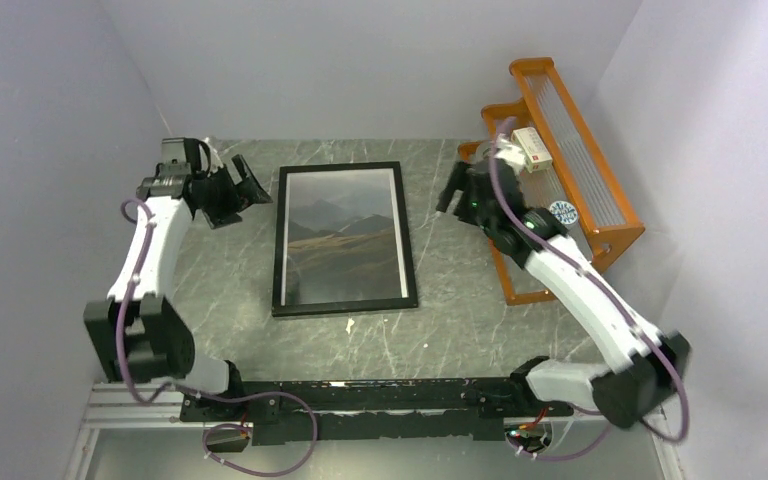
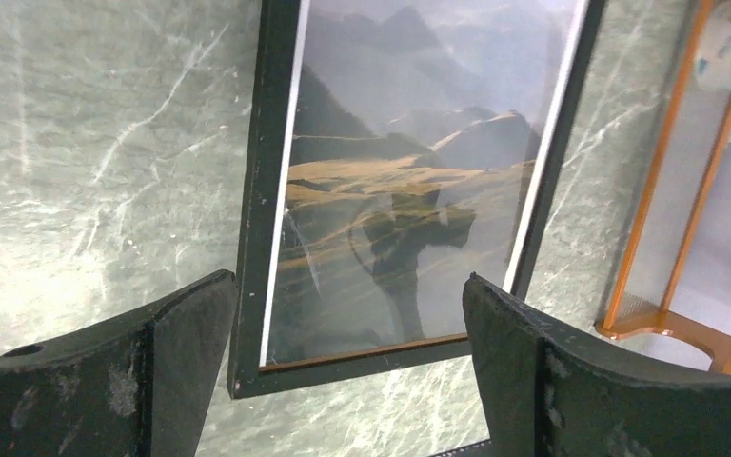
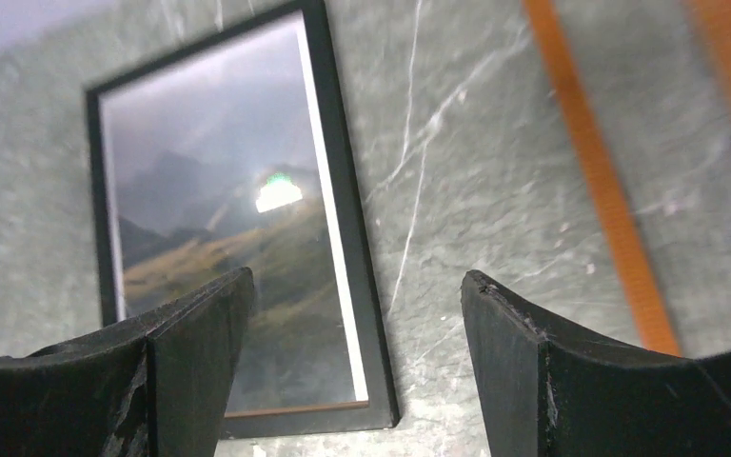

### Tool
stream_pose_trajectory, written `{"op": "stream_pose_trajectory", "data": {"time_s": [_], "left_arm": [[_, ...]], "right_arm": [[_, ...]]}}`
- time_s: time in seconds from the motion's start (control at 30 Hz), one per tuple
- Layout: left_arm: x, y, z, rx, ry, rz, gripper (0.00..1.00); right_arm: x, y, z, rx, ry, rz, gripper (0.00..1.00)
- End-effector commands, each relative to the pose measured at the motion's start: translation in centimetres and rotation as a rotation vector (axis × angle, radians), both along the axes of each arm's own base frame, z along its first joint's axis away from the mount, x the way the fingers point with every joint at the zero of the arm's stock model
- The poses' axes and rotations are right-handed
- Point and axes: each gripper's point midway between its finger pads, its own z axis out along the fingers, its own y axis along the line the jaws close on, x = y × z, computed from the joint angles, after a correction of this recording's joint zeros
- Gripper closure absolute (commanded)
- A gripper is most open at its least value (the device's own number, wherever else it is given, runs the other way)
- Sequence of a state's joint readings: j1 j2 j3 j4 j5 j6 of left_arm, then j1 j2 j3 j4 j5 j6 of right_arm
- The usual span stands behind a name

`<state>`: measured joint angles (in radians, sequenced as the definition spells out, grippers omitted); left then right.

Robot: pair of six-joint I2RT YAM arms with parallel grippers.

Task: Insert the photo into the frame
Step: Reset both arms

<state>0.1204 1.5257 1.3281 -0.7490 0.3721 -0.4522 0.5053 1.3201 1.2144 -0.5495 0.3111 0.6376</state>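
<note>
The frame (image 1: pixel 343 307) lies flat, black front up, in the middle of the marble table. The photo (image 1: pixel 344 232) of misty mountains and yellow-green hills shows inside it behind the pane. The frame (image 2: pixel 262 219) and photo (image 2: pixel 409 162) also show in the left wrist view, and the frame (image 3: pixel 347 228) and photo (image 3: pixel 209 209) in the right wrist view. My left gripper (image 1: pixel 245 192) is open and empty, just left of the frame's far left corner. My right gripper (image 1: pixel 452 195) is open and empty, right of the frame's far right corner.
An orange rack (image 1: pixel 570 150) stands at the back right, with a small white box (image 1: pixel 532 147) on it; it also shows in the left wrist view (image 2: pixel 671 171). A small white scrap (image 1: pixel 350 325) lies just in front of the frame. Grey walls close in on three sides.
</note>
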Motion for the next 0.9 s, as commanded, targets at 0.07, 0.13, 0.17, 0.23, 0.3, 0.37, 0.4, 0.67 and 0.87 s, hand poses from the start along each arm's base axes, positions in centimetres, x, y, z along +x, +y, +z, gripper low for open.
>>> {"op": "stream_pose_trajectory", "data": {"time_s": [0.07, 0.13, 0.17, 0.23, 0.3, 0.37, 0.4, 0.67, 0.87], "left_arm": [[-4.1, 1.7, 6.8, 0.179, -0.198, 0.040, 0.06], [-6.3, 2.6, 9.0, 0.238, -0.259, 0.084, 0.06], [-7.3, 3.0, 9.8, 0.264, -0.291, 0.102, 0.06], [-9.2, 3.7, 11.5, 0.310, -0.353, 0.142, 0.06], [-11.3, 4.3, 13.1, 0.343, -0.396, 0.184, 0.06], [-13.3, 4.5, 14.8, 0.355, -0.443, 0.211, 0.06], [-14.3, 4.8, 15.5, 0.368, -0.462, 0.239, 0.06], [-22.2, 6.4, 21.3, 0.430, -0.542, 0.385, 0.06], [-25.5, 6.9, 23.3, 0.468, -0.529, 0.413, 0.06]], "right_arm": [[-4.9, -8.3, 8.1, -0.086, -0.259, -0.209, 0.17], [-6.6, -10.0, 10.7, -0.068, -0.341, -0.247, 0.17], [-7.4, -10.9, 11.8, -0.062, -0.376, -0.263, 0.17], [-9.1, -12.3, 14.1, -0.040, -0.443, -0.290, 0.16], [-10.7, -13.6, 15.9, -0.023, -0.496, -0.315, 0.16], [-12.1, -14.8, 17.4, -0.014, -0.535, -0.337, 0.16], [-12.7, -15.3, 18.0, -0.011, -0.551, -0.345, 0.16], [-14.9, -15.7, 20.3, -0.009, -0.568, -0.283, 0.01], [-15.8, -16.2, 19.0, -0.005, -0.471, -0.320, 0.01]]}}
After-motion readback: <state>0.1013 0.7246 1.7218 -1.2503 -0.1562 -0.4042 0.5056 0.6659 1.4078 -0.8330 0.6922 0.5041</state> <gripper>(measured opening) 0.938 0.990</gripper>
